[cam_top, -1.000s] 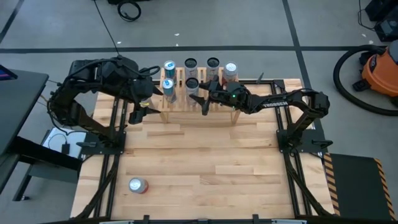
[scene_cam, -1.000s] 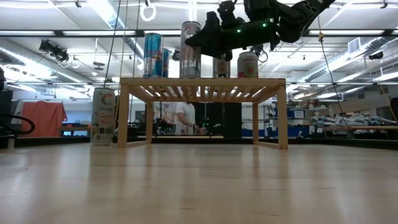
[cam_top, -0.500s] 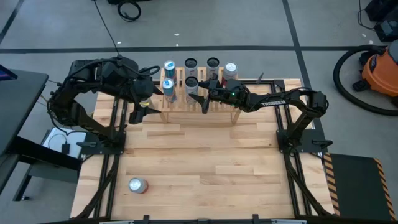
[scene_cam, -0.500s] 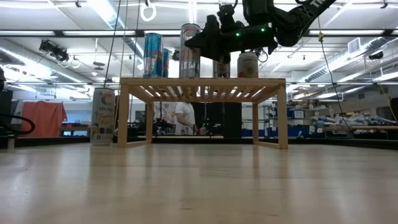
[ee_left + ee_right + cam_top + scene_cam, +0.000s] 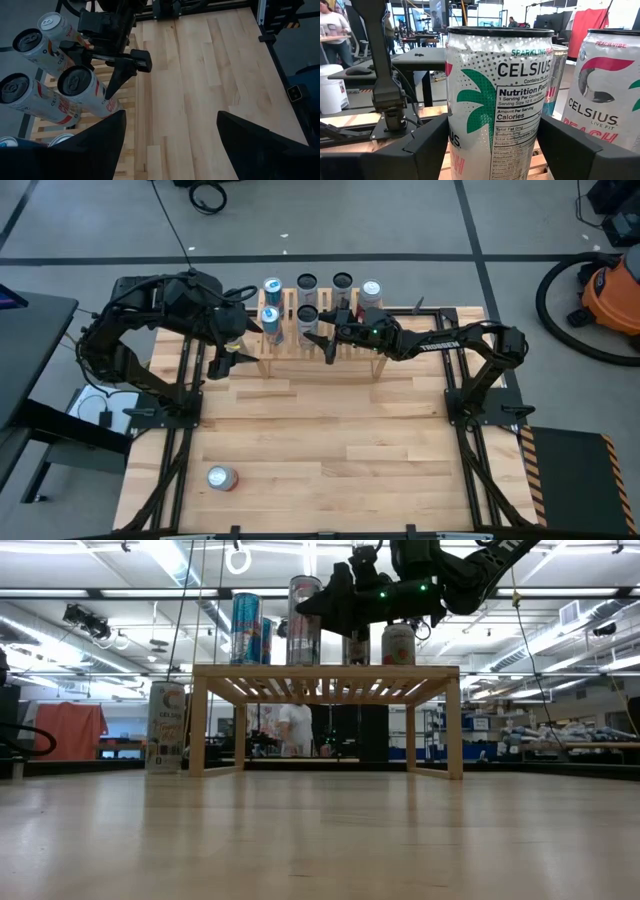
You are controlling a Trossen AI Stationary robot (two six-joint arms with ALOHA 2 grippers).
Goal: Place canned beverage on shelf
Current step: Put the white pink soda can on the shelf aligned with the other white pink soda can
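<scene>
Reaching over the shelf (image 5: 320,345), the right gripper (image 5: 322,340) hangs above the slats with its fingers spread apart, and the right wrist view shows a green-palm Celsius can (image 5: 497,105) standing upright between them, the dark fingers (image 5: 427,150) off to either side of it and not pressed against it. Just beside that can stands a second can with red lettering (image 5: 610,100), and a third is partly hidden between the two. From above, six cans are on or at the shelf around the gripper: two blue-topped ones (image 5: 270,320) toward the left arm, two dark-topped ones (image 5: 308,282) at the back, one right at the gripper's tips, and a pale-topped one (image 5: 371,292) on the gripper's far side. In the low view the gripper (image 5: 325,602) sits level with the can tops above the shelf (image 5: 325,675). Farther off, the left gripper (image 5: 222,362) hovers over the table (image 5: 330,440) just off the shelf's end, its fingers also apart and empty. Well away from both, one can (image 5: 221,478) stands upright near the table's front edge.
</scene>
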